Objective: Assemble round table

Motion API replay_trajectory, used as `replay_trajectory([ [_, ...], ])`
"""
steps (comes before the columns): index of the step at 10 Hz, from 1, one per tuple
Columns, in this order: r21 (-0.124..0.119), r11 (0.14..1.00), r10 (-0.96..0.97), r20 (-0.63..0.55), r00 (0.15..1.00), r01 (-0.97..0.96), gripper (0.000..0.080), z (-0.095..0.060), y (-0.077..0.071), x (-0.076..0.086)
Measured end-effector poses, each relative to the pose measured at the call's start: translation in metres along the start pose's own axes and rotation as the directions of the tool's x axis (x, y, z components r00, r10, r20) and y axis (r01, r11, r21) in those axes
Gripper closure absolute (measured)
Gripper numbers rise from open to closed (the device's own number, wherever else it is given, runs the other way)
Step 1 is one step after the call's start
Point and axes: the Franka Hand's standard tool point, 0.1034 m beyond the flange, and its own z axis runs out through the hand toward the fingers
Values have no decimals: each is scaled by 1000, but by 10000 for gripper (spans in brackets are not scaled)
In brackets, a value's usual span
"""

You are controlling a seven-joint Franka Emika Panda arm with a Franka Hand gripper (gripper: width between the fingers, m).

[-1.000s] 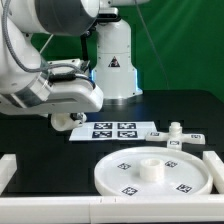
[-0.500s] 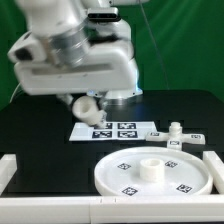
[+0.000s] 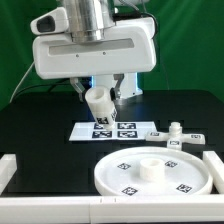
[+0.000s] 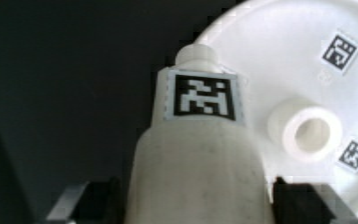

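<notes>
My gripper (image 3: 98, 97) is shut on the short thick white cylinder post (image 3: 99, 105) and holds it tilted in the air above the marker board (image 3: 114, 130). In the wrist view the post (image 4: 194, 140) runs out from between the dark fingers (image 4: 91, 203), with a square tag on its side. The large rimmed round disc (image 3: 150, 173) lies flat at the front with a raised hub (image 3: 150, 167) in its middle; it also shows in the wrist view (image 4: 309, 60), beyond the post's tip. The four-armed cross piece (image 3: 176, 136) sits at the exterior view's right, beside the marker board.
A white frame rail (image 3: 8, 168) runs along the exterior view's left and along the front (image 3: 50, 207). The robot's white base (image 3: 125, 85) stands behind the gripper. A green curtain forms the background.
The arm has swung from the exterior view's left to the centre, carrying the post. The gripper now stands over the marker board. The disc and the cross piece have not moved.
</notes>
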Motion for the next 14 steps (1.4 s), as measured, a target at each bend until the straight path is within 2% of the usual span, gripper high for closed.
replay_trajectory([
  [1,-9,1000,-5,-57,998,4,396,1,-3,2],
  [2,-27,999,-26,-162,986,21,396,-3,-22,11],
  [4,-14,998,-62,-329,942,61,396,-14,-72,23],
  [5,-8,998,-61,-394,917,63,396,-15,-78,23],
  [7,-17,997,-71,-511,856,73,396,-12,-76,22],
  [9,-19,997,-80,-482,873,81,396,-9,-78,20],
  [10,-35,991,-129,-469,874,128,396,-1,-93,14],
  [11,-69,978,-206,-453,867,197,396,8,-104,11],
  [12,-90,970,-244,-458,855,228,396,16,-108,8],
  [14,-91,970,-242,-456,857,226,396,16,-107,8],
])
